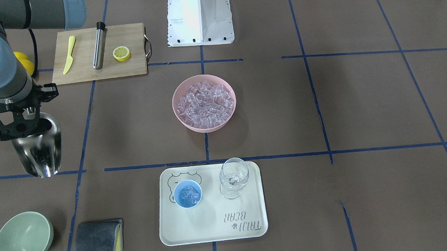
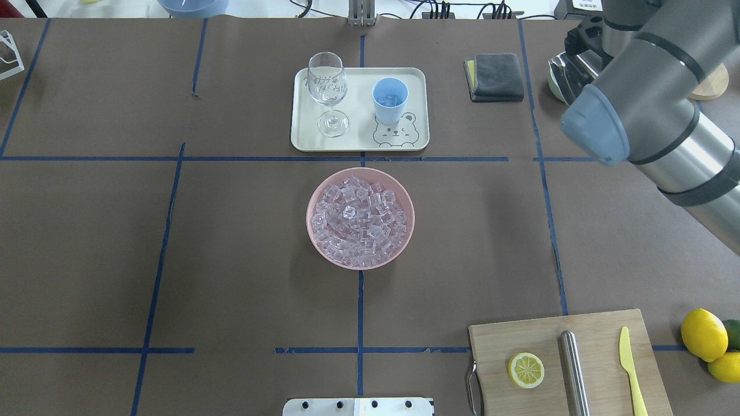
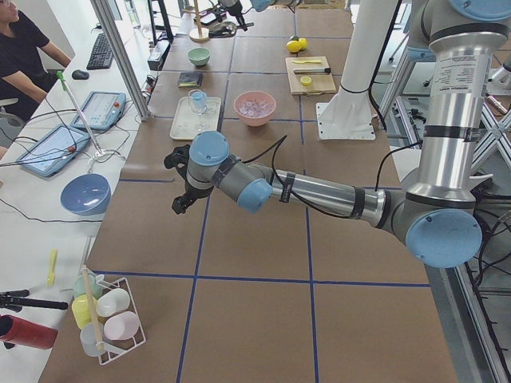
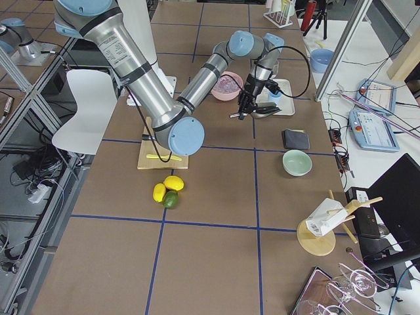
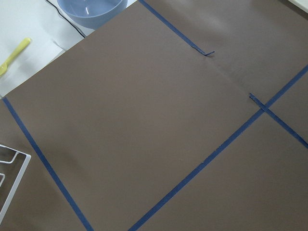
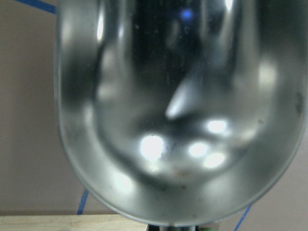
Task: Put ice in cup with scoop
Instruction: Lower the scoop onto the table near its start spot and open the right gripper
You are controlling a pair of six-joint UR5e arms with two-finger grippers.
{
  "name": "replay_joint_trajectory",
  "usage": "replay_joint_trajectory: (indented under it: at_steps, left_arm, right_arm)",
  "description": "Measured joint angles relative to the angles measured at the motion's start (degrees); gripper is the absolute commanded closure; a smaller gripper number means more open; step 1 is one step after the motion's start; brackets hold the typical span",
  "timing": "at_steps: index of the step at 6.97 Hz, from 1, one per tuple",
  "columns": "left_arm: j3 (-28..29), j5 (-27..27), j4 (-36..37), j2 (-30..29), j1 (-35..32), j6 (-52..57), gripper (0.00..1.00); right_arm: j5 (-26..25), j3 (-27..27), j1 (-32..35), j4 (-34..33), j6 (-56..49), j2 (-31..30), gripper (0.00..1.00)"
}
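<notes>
The right gripper (image 1: pixel 26 117) is closed tight on the thin rod handle of a shiny steel scoop (image 1: pixel 39 148) with a deep round trough. It holds the scoop up over the brown table (image 1: pixel 321 110), on the robot's right side, well away from the bowl of ice and from the cup. The scoop's long side runs from the robot's side toward the far side of the table. The handle is at the robot's end, and the open mouth of the trough points away from the robot. The inside of the trough is bare, shiny metal.

A round pink bowl (image 1: pixel 177 93) in the middle of the table is heaped with small clear ice cubes (image 1: pixel 207 103). A small light-blue cup (image 1: pixel 187 194) stands on a cream tray (image 1: pixel 212 224) and has a few ice cubes in it. A clear stemmed glass (image 1: pixel 233 178) stands just beside the cup on the same tray. A pale-green bowl (image 1: pixel 23 240) sits near the scoop.

The left gripper (image 3: pixel 182 185) hangs over the table far off to the other side. It is wide open.
</notes>
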Motion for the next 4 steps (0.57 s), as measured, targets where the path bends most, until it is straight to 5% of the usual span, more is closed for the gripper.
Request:
replay_joint_trajectory:
  at_steps: [4]
  left_arm:
    - [0.3,0.0,-0.1,1.1,0.0,-0.1,0.00]
  right_arm:
    - [4.0,9.0,-4.0,19.1,20.2,-20.4,1.00]
